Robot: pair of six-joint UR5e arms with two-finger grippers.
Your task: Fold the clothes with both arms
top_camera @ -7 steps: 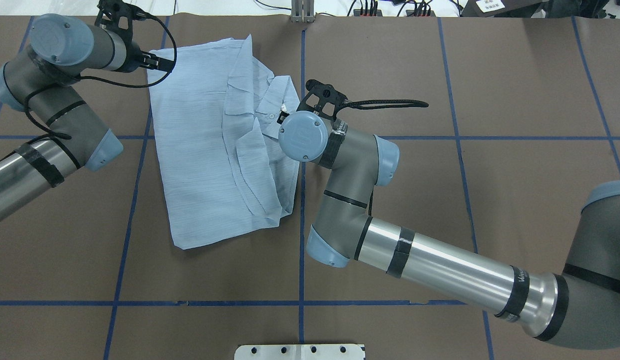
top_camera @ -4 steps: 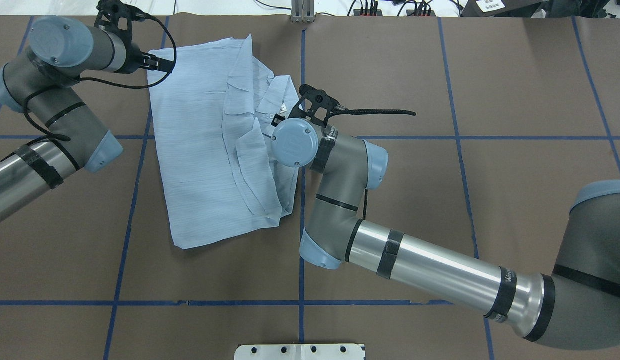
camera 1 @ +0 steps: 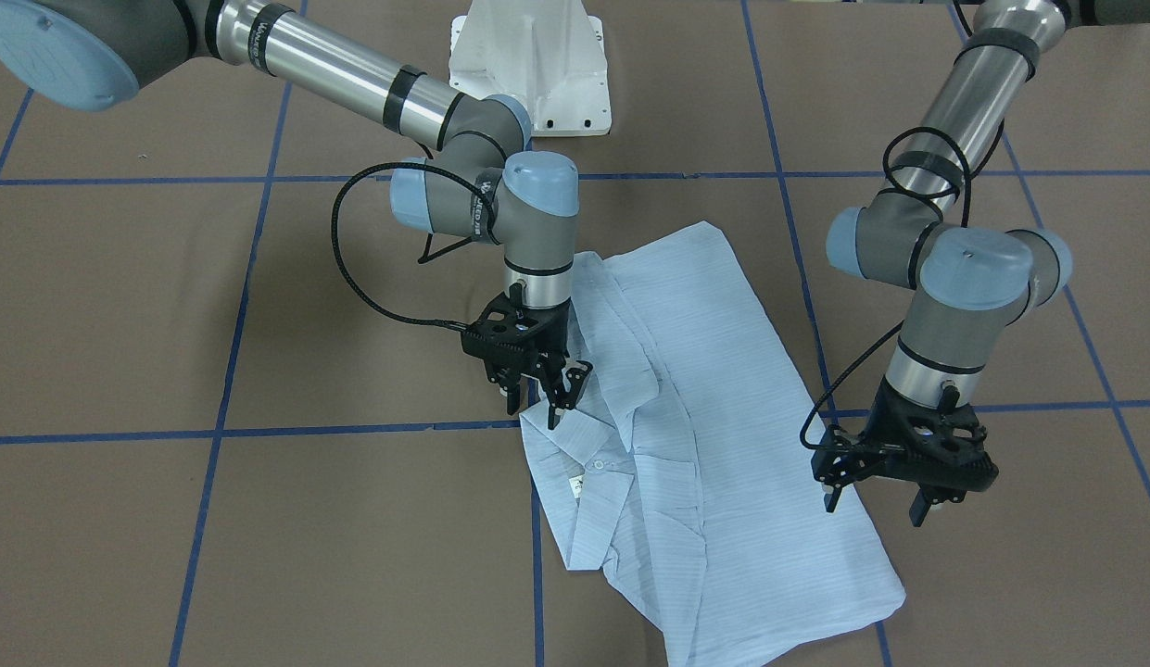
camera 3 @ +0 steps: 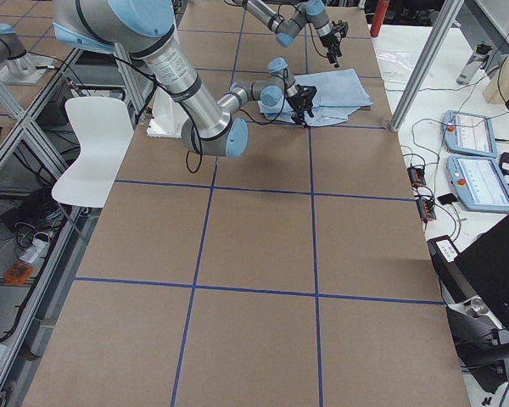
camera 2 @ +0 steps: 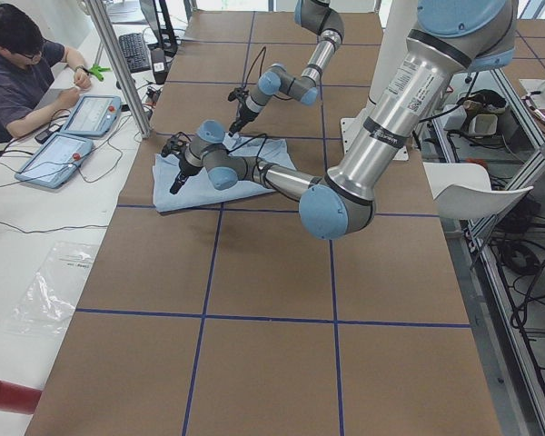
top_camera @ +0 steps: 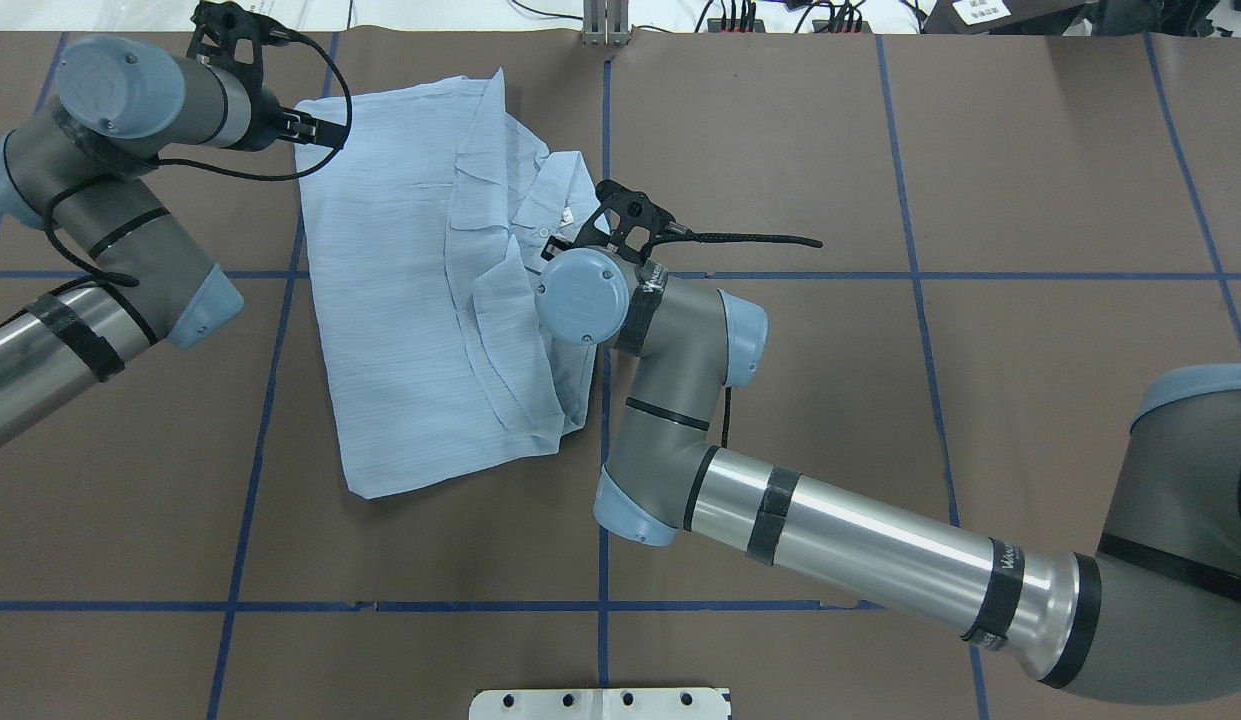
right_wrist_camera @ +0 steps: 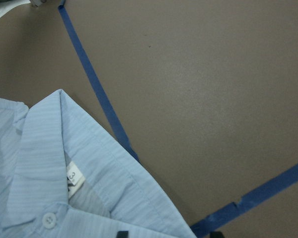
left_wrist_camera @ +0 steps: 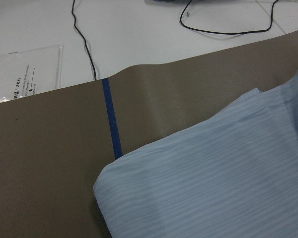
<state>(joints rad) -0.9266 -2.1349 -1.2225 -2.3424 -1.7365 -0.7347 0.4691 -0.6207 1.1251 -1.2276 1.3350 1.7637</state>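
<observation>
The pale-blue shirt [top_camera: 410, 300] lies partly folded and flat on the brown table, collar [camera 1: 584, 472] toward my right. My right gripper [camera 1: 535, 408] hangs open just above the collar's edge, its fingertips [right_wrist_camera: 121, 233] showing at the bottom of the right wrist view with the collar's edge between them. In the overhead view the right wrist hides those fingers. My left gripper [camera 1: 873, 505] stands open at the shirt's far left corner [left_wrist_camera: 107, 186], holding nothing. In the overhead view the left gripper [top_camera: 315, 127] hovers above that corner's edge.
Blue tape lines [top_camera: 605, 480] mark a grid on the brown table cover. The white pedestal base [camera 1: 537, 65] sits at the robot's side. Cables and a plastic bag [left_wrist_camera: 25, 74] lie past the far edge. A person [camera 2: 18, 73] sits by two tablets [camera 2: 82, 118].
The right arm has lowered its gripper closer to the collar. The left arm has hardly moved. The shirt lies the same.
</observation>
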